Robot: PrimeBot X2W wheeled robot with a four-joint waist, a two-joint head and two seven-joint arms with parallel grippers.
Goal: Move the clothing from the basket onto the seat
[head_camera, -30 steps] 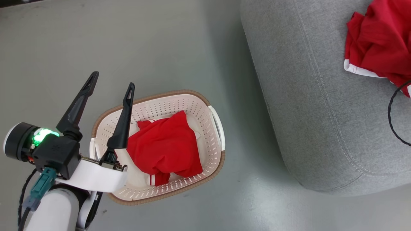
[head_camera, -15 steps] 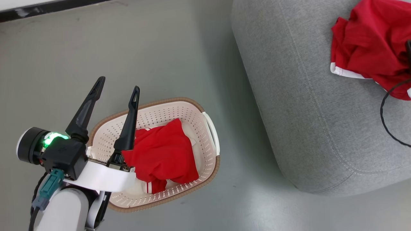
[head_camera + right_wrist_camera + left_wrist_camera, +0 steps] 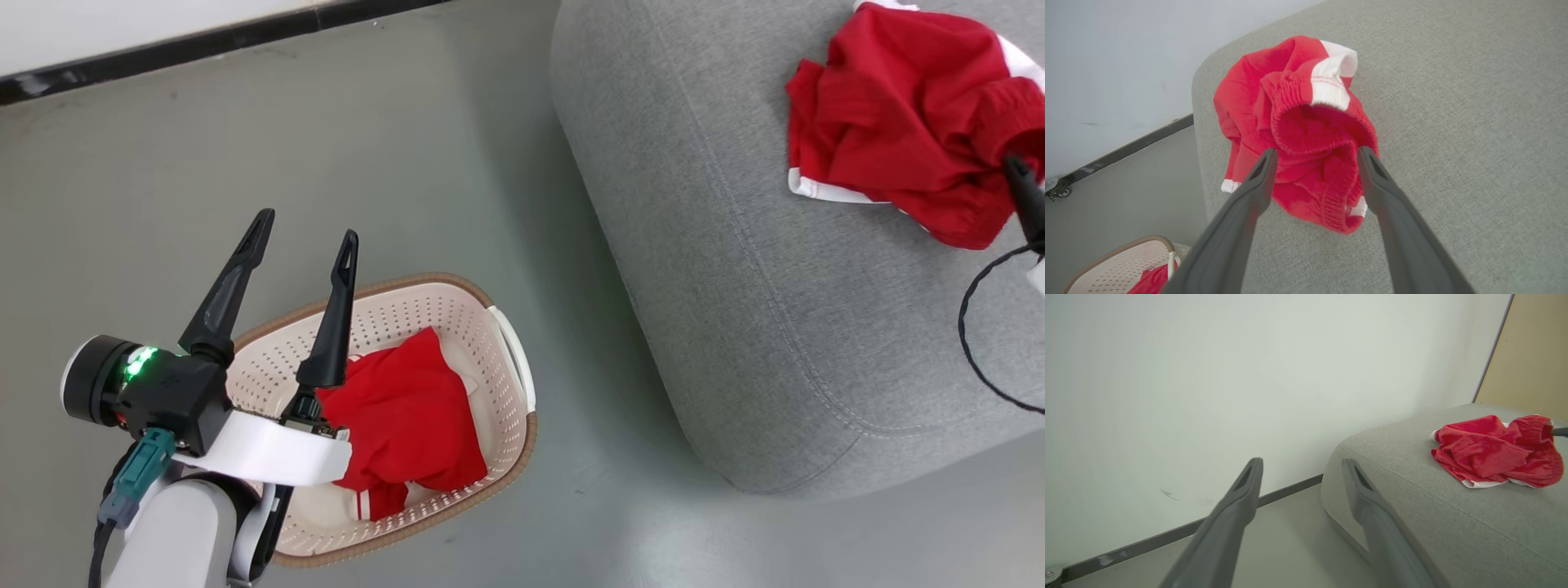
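Observation:
One red garment (image 3: 404, 416) lies crumpled in the cream basket (image 3: 445, 314) on the floor. My left gripper (image 3: 308, 227) hangs open above the basket's left rim with nothing between its fingers. It also shows open in the left wrist view (image 3: 1301, 461). The other red garment (image 3: 894, 122) lies bunched on the grey seat (image 3: 735, 286). My right gripper (image 3: 1317, 151) is open, its fingers astride that garment (image 3: 1306, 122) just above the seat (image 3: 1453, 122). One of its fingertips (image 3: 1019, 171) shows at the head view's right edge.
Bare grey floor (image 3: 367, 163) lies between basket and seat. A white wall with a dark skirting strip (image 3: 204, 45) runs behind. A black cable loop (image 3: 971, 343) hangs over the seat at the right. A tan panel (image 3: 1531, 355) stands behind the seat.
The head camera has shifted, so seat and basket slid left and down in the picture. My right gripper's fingertip has come into view beside the garment on the seat. The left gripper stays open.

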